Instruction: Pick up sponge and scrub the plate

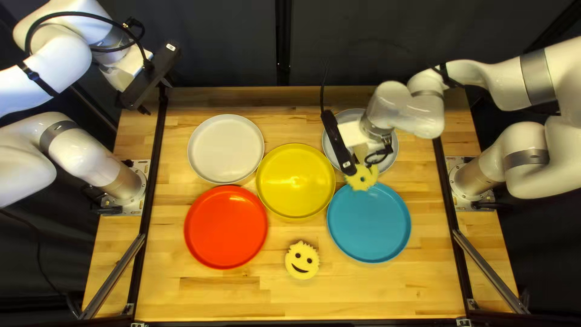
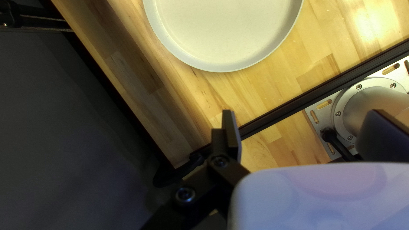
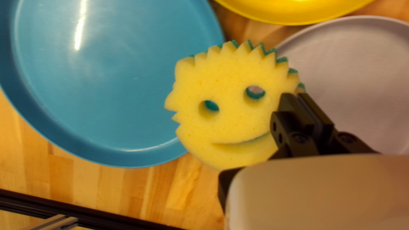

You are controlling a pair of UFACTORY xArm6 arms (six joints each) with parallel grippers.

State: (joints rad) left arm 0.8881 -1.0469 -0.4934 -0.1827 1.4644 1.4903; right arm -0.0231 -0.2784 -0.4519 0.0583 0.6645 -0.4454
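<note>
In the top left view my right gripper (image 1: 354, 167) holds a yellow smiley sponge (image 1: 363, 179) over the gap between the blue plate (image 1: 369, 224) and the pale grey plate (image 1: 390, 154). The right wrist view shows that sponge (image 3: 230, 123), green on its back, its edge pinched by my right gripper (image 3: 300, 106); part of the blue plate (image 3: 115, 85) is behind it. Another smiley sponge (image 1: 302, 260) lies on the table. My left gripper (image 1: 155, 95) is raised at the far left corner; in its wrist view the left gripper (image 2: 304, 127) stands open, holding nothing.
A white plate (image 1: 226, 149), a yellow plate (image 1: 295, 181) and a red plate (image 1: 226, 227) lie on the wooden table (image 1: 212, 290). Black rails (image 1: 140, 248) run along both table sides. My right arm crosses above the pale grey plate.
</note>
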